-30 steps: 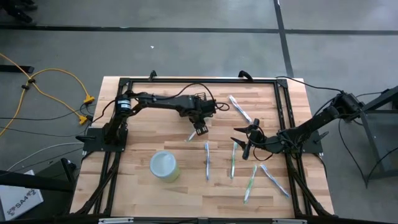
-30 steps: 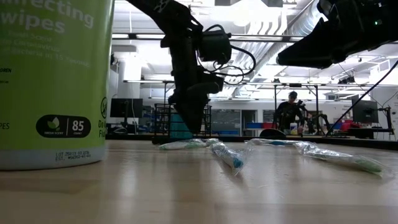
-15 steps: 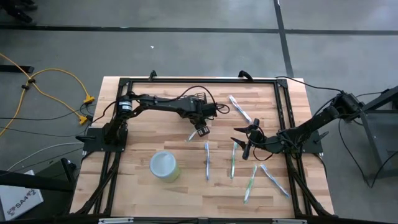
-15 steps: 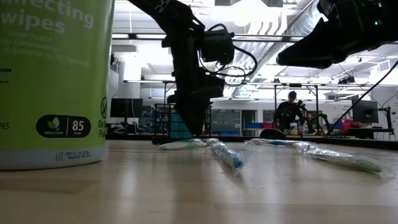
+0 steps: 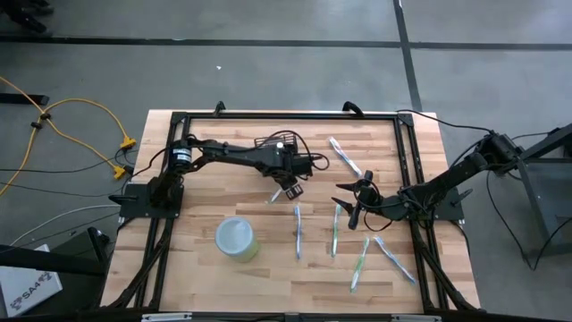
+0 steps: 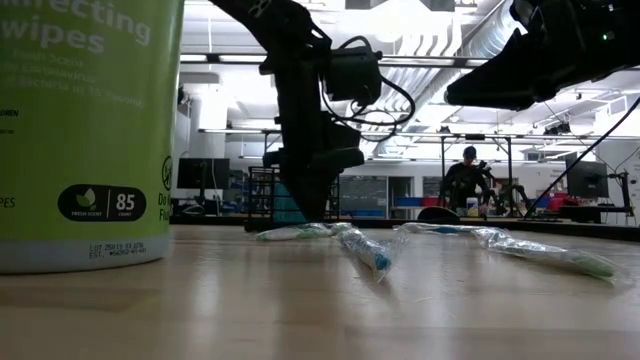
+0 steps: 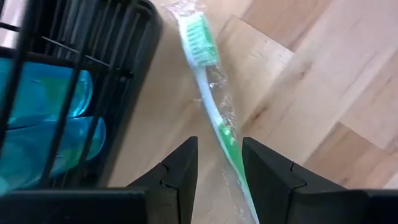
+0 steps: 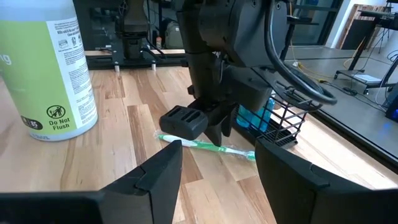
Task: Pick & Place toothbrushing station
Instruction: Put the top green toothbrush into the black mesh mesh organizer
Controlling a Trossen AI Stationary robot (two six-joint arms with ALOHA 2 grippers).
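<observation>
The toothbrushing station (image 7: 62, 81) is a black wire-mesh holder with something blue inside; it stands on the table and also shows in the right wrist view (image 8: 280, 121). Beside it a green toothbrush in clear wrap (image 7: 208, 93) lies flat on the wood. My left gripper (image 7: 219, 146) points steeply down over the toothbrush's handle, open, one finger on either side. It touches nothing that I can see. My right gripper (image 8: 217, 165) hangs open above the table's right half (image 5: 350, 202), holding nothing.
A yellow-green wipes canister (image 5: 236, 239) stands near the front left. Several more wrapped toothbrushes lie about: one at the back (image 5: 345, 156), others in the middle (image 5: 298, 231) and at the front right (image 5: 360, 262). A black frame (image 5: 268, 116) runs around the table.
My left gripper has sunk slightly toward the green toothbrush, rolling at the wrist as it went. The toothbrushes and the holder lie as before.
</observation>
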